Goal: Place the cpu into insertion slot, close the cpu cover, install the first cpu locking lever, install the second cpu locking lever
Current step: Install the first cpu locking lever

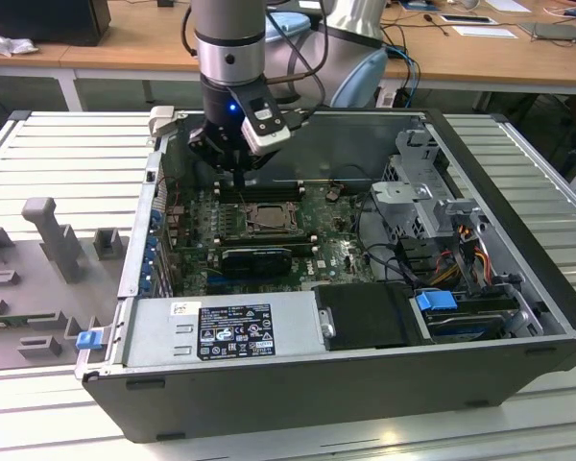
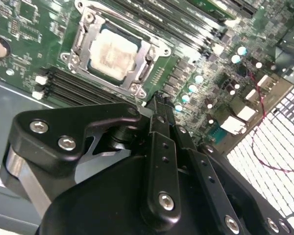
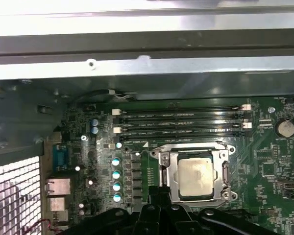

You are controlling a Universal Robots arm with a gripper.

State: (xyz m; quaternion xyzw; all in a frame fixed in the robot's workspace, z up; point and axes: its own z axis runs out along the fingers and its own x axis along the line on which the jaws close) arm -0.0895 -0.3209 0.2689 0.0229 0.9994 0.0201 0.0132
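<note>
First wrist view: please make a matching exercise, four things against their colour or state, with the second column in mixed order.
1. cpu
2. cpu cover
3. memory slots
4. gripper

a. long, black, lying parallel
b. black, jaws shut, holding nothing
c. pale silver-grey square
d. metal frame with a square window, lying flat

Pairs: 1-c, 2-d, 3-a, 4-b.

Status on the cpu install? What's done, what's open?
Done: the cpu sits in the insertion slot, and the cpu cover lies flat around it. In hand: nothing. The gripper is shut and empty, and hangs over the board close to the socket. Left: the two locking levers. Whether either is latched cannot be told from these views.
</note>
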